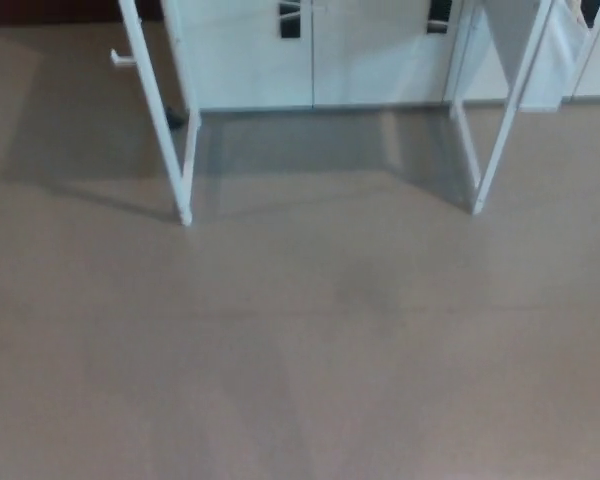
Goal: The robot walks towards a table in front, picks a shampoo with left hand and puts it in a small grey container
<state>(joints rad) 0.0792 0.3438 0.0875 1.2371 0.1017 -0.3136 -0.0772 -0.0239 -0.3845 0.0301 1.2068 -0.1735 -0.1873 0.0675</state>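
Floor (310, 360) wide between white frame legs (183, 190); cabinet doors (310, 60) behind.

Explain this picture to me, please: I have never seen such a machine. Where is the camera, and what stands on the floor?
The camera sits on the head of a humanoid robot and looks down at the ground ahead of it. Most of the picture is beige floor. Near the top stand two slanted white legs, the left leg and the right leg. They probably belong to the table, but its top is out of view. Behind them are white cabinet doors with dark handles. The robot's left hand and right hand do not show, so nothing is seen held. No shampoo and no grey container appear in this picture.
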